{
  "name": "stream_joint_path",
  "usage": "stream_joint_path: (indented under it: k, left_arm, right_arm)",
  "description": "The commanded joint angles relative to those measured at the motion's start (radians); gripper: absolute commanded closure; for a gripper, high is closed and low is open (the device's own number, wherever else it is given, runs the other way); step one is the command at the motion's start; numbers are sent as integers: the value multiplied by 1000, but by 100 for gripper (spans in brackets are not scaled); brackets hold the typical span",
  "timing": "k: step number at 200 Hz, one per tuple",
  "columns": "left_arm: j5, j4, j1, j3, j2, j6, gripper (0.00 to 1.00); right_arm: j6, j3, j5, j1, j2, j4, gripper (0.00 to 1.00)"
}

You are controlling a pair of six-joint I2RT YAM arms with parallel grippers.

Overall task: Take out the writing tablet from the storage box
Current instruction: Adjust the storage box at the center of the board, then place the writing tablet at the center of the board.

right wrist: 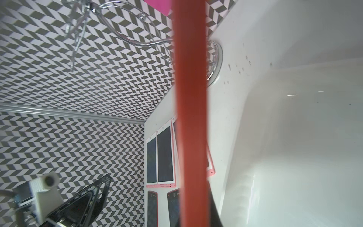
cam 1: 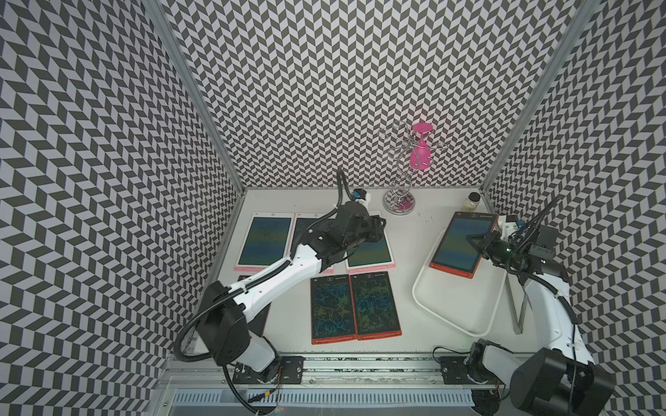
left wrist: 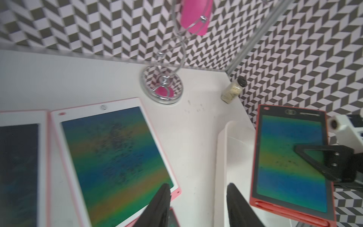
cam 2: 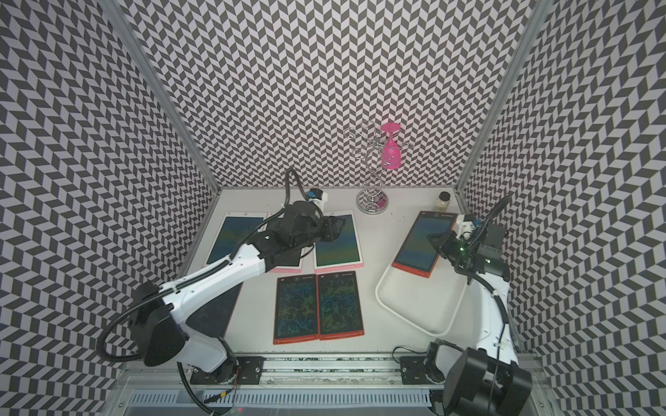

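Chevron-patterned walls enclosed a white table (cam 1: 407,245) where other writing tablets (cam 1: 331,309) lay in rows outside the storage box (cam 1: 461,302). By that, the task looked far along: the box held nothing else, and the red writing tablet (cam 1: 457,245) hung tilted over its far end, seemingly lifted off the floor but not yet set on the table. The right gripper (cam 1: 474,240) was clamped on that tablet's side edge, the box below it. The left gripper (left wrist: 198,188) stood partly open and empty above a pink-framed tablet (left wrist: 117,157)
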Motion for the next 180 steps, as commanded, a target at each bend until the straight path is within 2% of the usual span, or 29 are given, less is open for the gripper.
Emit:
stream_joint_path:
  k: [1, 27, 88, 119, 148, 180]
  left_arm:
    - [-11, -70, 90, -96, -139, -11, 51]
    - [23, -140, 218, -179, -267, 10, 50]
    - [226, -246, 485, -261, -430, 50, 49]
    - [388, -259, 583, -277, -450, 58, 49]
    - [511, -240, 664, -295, -448, 9, 48]
    - [510, -249, 680, -273, -464, -2, 48]
  right_arm:
    - [44, 53, -32, 50, -33, 23, 93]
    - [118, 70, 33, 199, -37, 68, 93]
    - [333, 49, 283, 714, 31, 290, 93]
    - [408, 37, 369, 935, 140, 423, 93]
    - [456, 76, 456, 1111, 286, 517, 93]
    - [514, 131, 503, 1241, 477, 633, 93]
